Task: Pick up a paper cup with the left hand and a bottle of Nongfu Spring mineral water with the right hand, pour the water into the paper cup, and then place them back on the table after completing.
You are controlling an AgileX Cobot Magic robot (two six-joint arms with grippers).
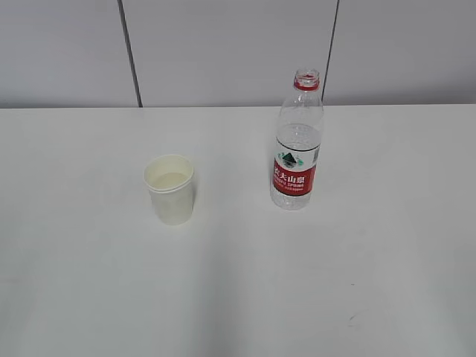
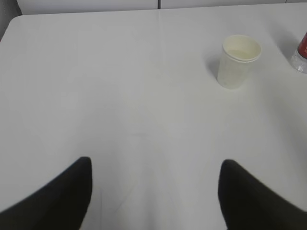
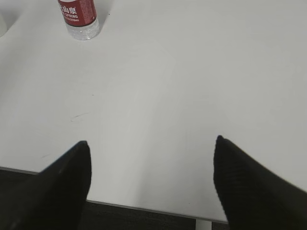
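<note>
A white paper cup [image 1: 170, 189] stands upright on the white table [image 1: 238, 297], left of centre, with pale liquid in its bottom. It also shows in the left wrist view [image 2: 237, 61]. A clear uncapped Nongfu Spring bottle [image 1: 297, 145] with a red label stands upright to its right; its base shows in the right wrist view [image 3: 79, 18]. The water level in the bottle is hard to make out. My left gripper [image 2: 156, 165] is open and empty, well short of the cup. My right gripper [image 3: 151, 143] is open and empty over the table's near edge. Neither gripper shows in the exterior view.
A grey panelled wall [image 1: 223, 52] runs behind the table. The table's near edge [image 3: 144, 207] and dark floor lie under my right gripper. The table's far left corner [image 2: 14, 21] shows in the left wrist view. Faint scuff marks [image 3: 79, 116] lie near the bottle.
</note>
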